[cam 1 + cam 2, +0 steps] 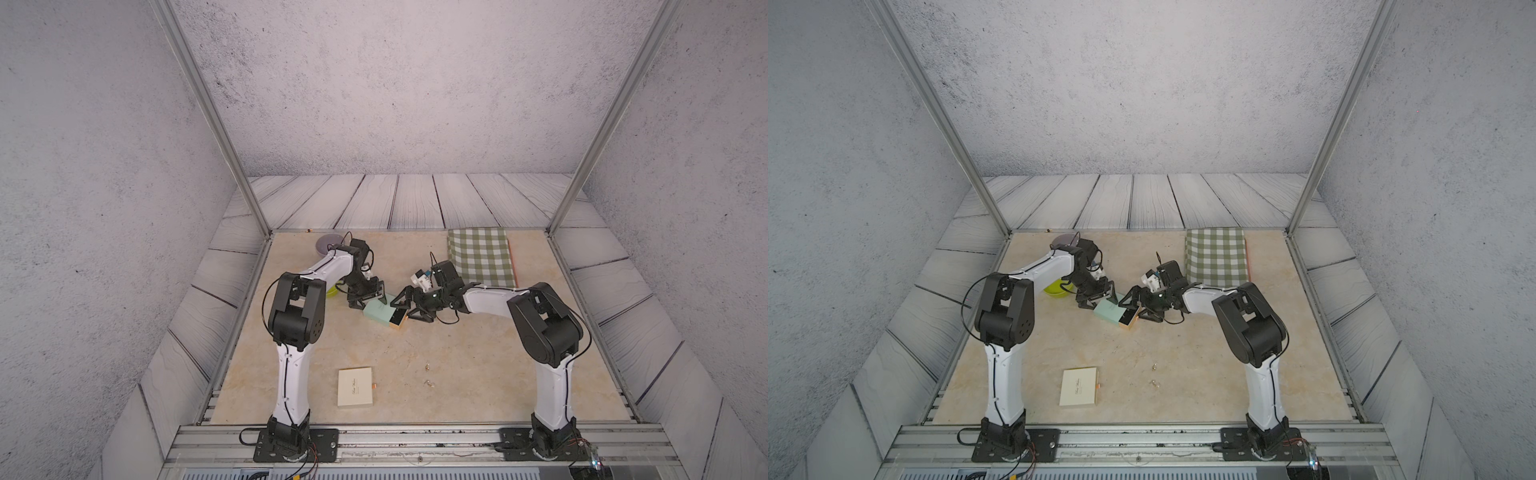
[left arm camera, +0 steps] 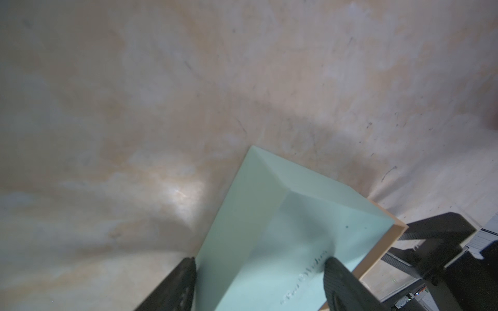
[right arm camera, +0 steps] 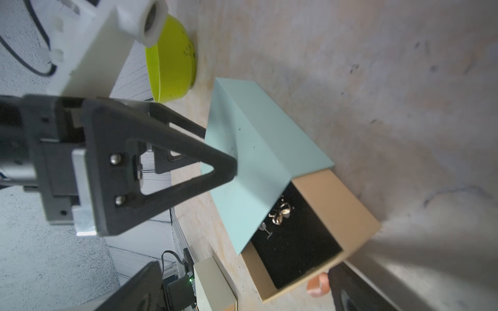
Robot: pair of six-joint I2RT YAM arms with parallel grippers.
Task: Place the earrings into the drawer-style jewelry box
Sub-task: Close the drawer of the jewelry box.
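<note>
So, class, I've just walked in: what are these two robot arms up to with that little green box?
The left pincer grips the mint-green sleeve of the jewelry box, its jaws on either side. The tan drawer is slid partly out, with earrings lying on its black lining. The right pincer stands open at the drawer end, holding nothing. Two more earrings lie loose on the table, beside a closed cream box.

My left gripper [image 1: 368, 296] and right gripper [image 1: 409, 306] flank the jewelry box [image 1: 379, 311]. Two earrings [image 3: 280, 212] lie in its drawer [image 3: 336, 229]; others [image 1: 428, 376] lie nearer me.
</note>
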